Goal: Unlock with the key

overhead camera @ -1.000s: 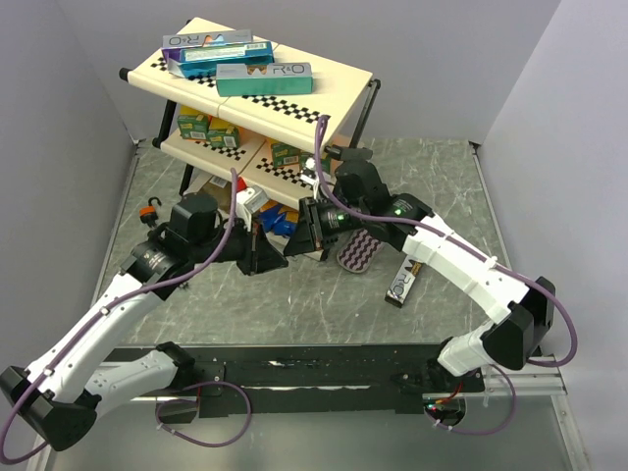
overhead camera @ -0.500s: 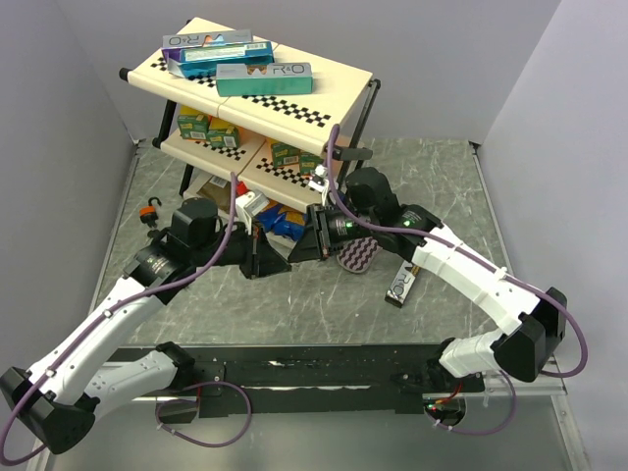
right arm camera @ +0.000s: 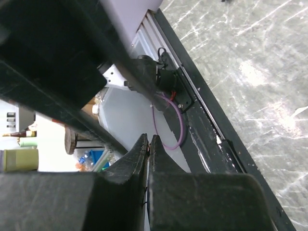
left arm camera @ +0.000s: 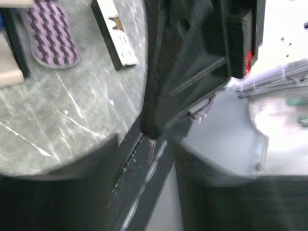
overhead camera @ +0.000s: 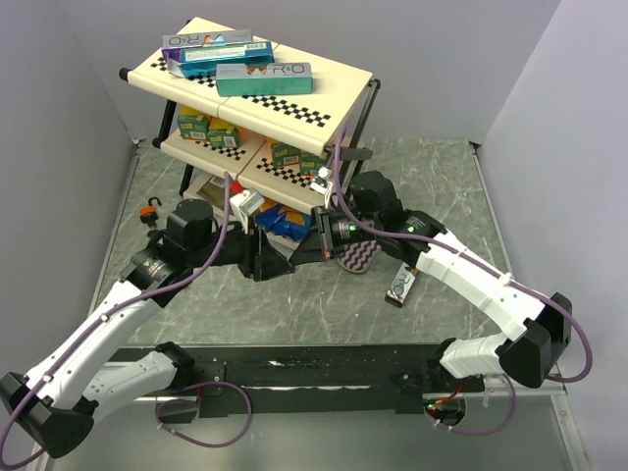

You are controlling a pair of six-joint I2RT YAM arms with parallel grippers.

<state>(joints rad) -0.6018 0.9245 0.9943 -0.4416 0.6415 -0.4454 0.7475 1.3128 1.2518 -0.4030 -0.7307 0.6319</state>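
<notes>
Both arms bent inward, tips meeting; right end effector [right arm camera: 148, 144] pinched closed, left end effector [overhead camera: 279, 259] parted around it.

A purple zigzag pouch [overhead camera: 360, 258] lies beside a dark packet [overhead camera: 401, 285] on the table [overhead camera: 442, 186] (marbled grey), near a rack [overhead camera: 339, 74].

Looks down from high behind both arm bases in the top view, forward over the whole desk [overhead camera: 442, 172]. Rides close on the left wrist, facing right toward the purple-striped pouch [left arm camera: 50, 33] and black packet [left arm camera: 115, 36], both shared with the top view. Peers from the right wrist over the right claw [right arm camera: 148, 142], back toward the near-edge rail [right arm camera: 207, 122], likewise seen from above.
</notes>
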